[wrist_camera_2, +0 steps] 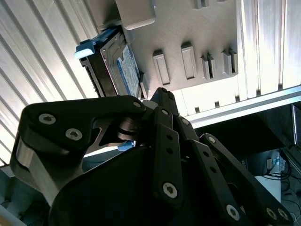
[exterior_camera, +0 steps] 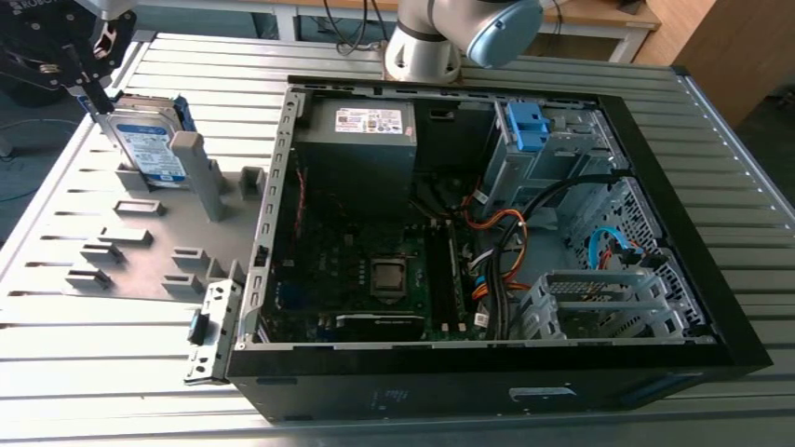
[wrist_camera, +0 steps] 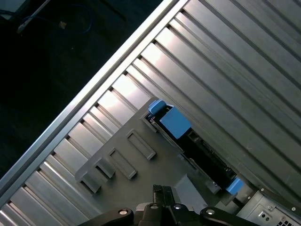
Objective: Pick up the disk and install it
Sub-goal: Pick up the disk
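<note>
On the exterior view's left, near the far corner of the ribbed grey metal table (exterior_camera: 74, 372), the robot's black metal claw (exterior_camera: 87, 91) hangs right above the disk (exterior_camera: 147, 142), a flat silver metal drive with a white and blue label and blue plastic rails on its sides. The low end of the claw comes down to the disk's top corner, on the side far from the case. It may be touching the disk or just beside it; I cannot tell which. The claw is shut, and it has no hold on the disk. The disk stands on its thin edge in a flat grey plastic plate (exterior_camera: 137, 270) with small raised blocks. A tall grey plastic post (exterior_camera: 199, 177) on that plate stands just in front of it. In the first wrist view the disk (wrist_camera: 197, 146) is seen edge on, a dark strip with a blue clip at each end. Just beside the plate, toward the exterior view's right, lies a big black metal computer case (exterior_camera: 497, 396), open on top. The disk is outside it. Inside the case sit a grey metal box with a white sticker (exterior_camera: 360, 154), a dark board (exterior_camera: 323, 279) with a square silver chip, orange and black wires (exterior_camera: 497, 237), a bare blue plastic bracket (exterior_camera: 527, 126) by the far wall and a silver metal cage (exterior_camera: 597, 298) full of small holes by the near wall. The white robot arm (exterior_camera: 460, 33) with a pale blue cap stands behind the case.
</note>
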You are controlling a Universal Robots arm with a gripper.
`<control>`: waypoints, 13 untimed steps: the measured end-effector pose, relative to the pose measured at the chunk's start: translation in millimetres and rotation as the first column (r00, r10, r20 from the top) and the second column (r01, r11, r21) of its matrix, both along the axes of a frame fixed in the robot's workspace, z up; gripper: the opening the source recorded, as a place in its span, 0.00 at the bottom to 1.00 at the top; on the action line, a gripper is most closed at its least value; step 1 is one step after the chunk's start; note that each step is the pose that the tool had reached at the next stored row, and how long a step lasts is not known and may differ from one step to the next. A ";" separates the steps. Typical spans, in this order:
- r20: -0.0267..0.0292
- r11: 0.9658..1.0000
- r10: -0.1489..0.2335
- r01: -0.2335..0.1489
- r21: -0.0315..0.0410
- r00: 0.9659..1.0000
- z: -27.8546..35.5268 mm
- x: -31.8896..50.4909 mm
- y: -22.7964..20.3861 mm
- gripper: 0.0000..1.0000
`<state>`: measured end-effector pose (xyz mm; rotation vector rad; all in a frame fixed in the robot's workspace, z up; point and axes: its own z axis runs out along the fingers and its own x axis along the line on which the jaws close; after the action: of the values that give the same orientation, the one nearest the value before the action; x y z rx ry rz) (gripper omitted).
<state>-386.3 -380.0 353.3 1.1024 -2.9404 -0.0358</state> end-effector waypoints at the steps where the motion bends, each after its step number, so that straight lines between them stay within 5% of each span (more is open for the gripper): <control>1: 0.000 1.000 0.002 -0.002 0.000 1.000 0.0 0.0 0.0 0.11; 13: 0.000 1.000 0.024 -0.024 0.000 1.000 0.0 0.0 0.0 0.11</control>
<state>-386.3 -380.0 353.3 1.1375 -2.9267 -0.0356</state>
